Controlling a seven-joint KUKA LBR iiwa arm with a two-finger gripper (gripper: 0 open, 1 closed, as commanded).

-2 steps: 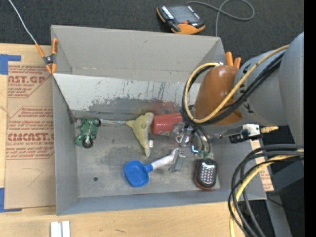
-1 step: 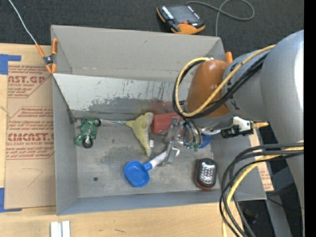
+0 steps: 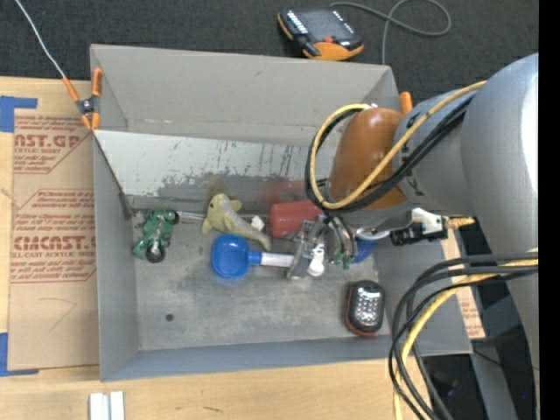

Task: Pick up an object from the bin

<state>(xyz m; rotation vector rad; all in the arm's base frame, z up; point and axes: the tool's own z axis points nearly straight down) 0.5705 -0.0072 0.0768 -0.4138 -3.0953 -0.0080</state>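
While the arm is down inside the bin (image 3: 201,313), nothing is lifted: every item I can see lies on the floor.

Position: the gripper (image 3: 308,261) sits low near mid-floor, toward the right. It is at the right-hand end of the pale handle (image 3: 273,259) of a blue-headed scoop (image 3: 232,257). The scoop lies flat, its round blue head to the left and its handle pointing right toward the gripper. A red block (image 3: 293,217) lies just behind the gripper, near the foot of the back wall.

Claw state: cannot tell whether it is released or clenched. The wrist, its orange cover (image 3: 372,156) and the looped cables (image 3: 312,169) crowd that spot. Whether the handle end is actually between the claw's tips is also unclear, so I record no grasp.

Other contents:
- a yellow figure (image 3: 227,213) just behind the scoop's head, touching or nearly touching it
- a green toy (image 3: 150,234) well apart at the left
- a black handset (image 3: 365,307) near the front right corner
- a small blue item (image 3: 360,250) partly hidden under the wrist, kind not identifiable

Progress, as a judgement:
- The approach and descent look done, with the gripper at working height beside the likeliest candidate, the scoop handle.
- Left to do: confirm closure on one item, raise it clear of the floor, and carry it above the rim.
- The task is not complete at this point.

Risk note: the handle is thin and lies flat, so a grip at its very end could let the heavier blue head swing or slip on lifting.
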